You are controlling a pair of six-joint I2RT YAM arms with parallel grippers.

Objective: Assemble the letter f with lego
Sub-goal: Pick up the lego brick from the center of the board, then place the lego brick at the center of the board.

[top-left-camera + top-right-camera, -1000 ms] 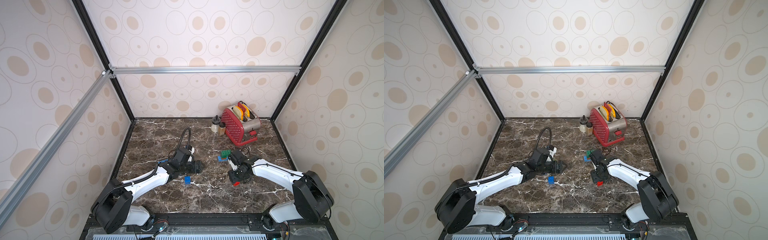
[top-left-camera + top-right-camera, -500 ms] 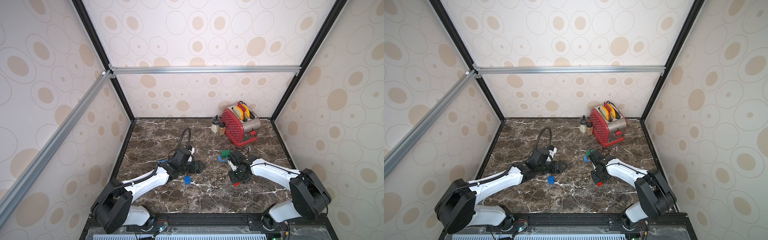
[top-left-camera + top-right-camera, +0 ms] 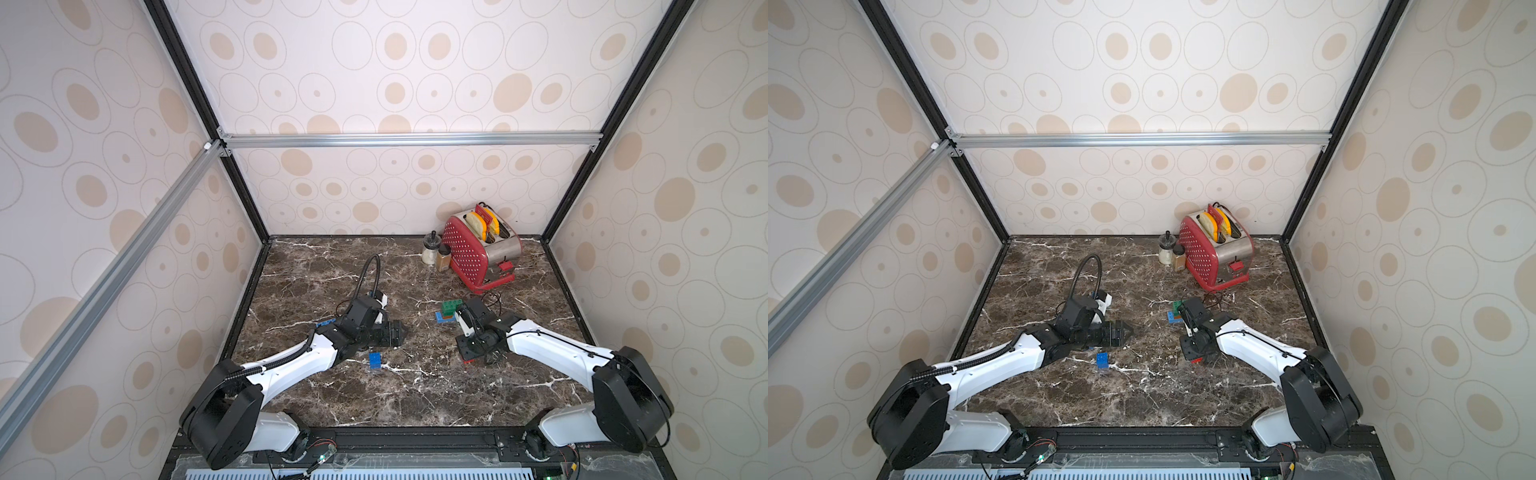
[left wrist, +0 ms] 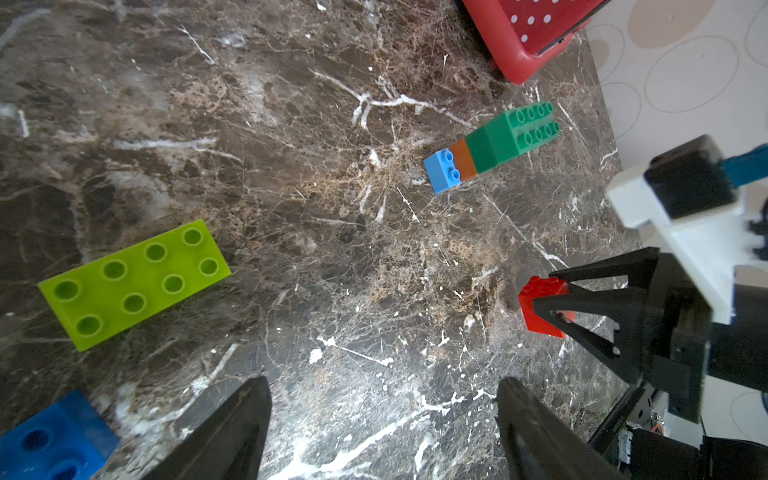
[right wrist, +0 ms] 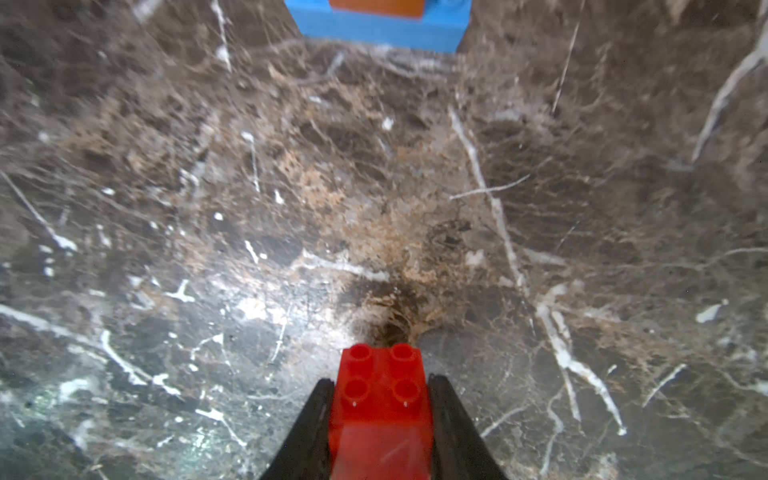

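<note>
Within the right pincer [image 5: 380, 378] sits a red brick [image 5: 380, 415] (four-studded).

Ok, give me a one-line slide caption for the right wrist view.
Right gripper shut on a small red studded plastic brick, dark marble tabletop beyond, blue brick ahead.

Right gripper [image 5: 379, 379]: jaws narrower than a second ago, now closed against both sides of the small red square studded plastic brick [image 5: 380, 399].
Red brick: gripped on the dark marble tabletop [image 5: 374, 208] — before, merely straddled.
</note>
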